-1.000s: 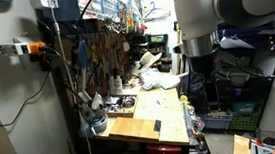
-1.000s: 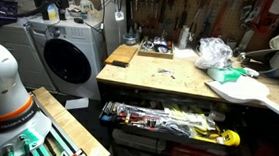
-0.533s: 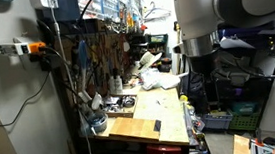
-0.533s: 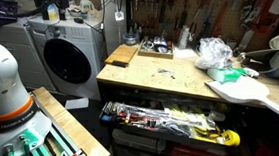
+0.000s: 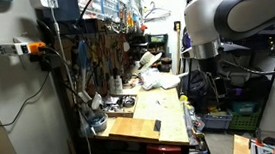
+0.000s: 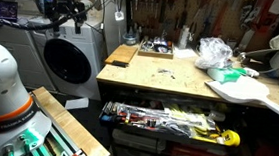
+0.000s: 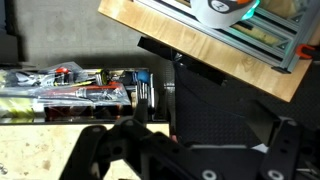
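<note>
- Exterior view: level, looking along the counter (image 5: 146, 121) from its end.
- Exterior view: raised, facing the counter's (image 6: 169, 82) front and drawer (image 6: 160, 131).
- Wrist view: close, downward, sharing that drawer (image 7: 143, 95).

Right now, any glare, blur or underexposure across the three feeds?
Wrist view: the gripper is a dark, underexposed silhouette, while the tool drawer is well lit. In an exterior view the arm looms close, pale and soft, and the light behind the workbench is blown out. In an exterior view the white plastic bag is near clipping.
</note>
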Controlling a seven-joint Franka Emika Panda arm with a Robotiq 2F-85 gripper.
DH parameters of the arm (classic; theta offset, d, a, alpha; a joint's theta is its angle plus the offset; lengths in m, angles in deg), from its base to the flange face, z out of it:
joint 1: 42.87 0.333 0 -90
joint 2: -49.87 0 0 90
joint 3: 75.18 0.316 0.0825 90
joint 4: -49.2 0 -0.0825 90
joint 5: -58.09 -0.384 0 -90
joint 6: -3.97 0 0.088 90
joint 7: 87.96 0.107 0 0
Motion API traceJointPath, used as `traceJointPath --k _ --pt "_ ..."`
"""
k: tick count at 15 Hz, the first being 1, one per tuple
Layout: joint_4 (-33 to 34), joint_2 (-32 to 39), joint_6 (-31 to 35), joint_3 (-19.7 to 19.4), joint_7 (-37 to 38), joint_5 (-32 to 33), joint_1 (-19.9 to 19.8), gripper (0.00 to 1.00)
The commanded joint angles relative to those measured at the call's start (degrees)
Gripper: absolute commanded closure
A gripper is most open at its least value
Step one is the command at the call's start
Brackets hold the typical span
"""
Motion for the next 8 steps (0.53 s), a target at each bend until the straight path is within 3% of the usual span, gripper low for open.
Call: traceJointPath --k 1,5,8 --pt "-7.2 -6.12 6.99 -7.86 -10.8 6.53 -1.38 0.0" --pt "-9.78 -5.3 20.17 -18.53 -19.31 9.92 -5.11 0.0" --pt "-9.94 -0.35 29.34 -26.23 -25.47 7.37 -7.68 0.0"
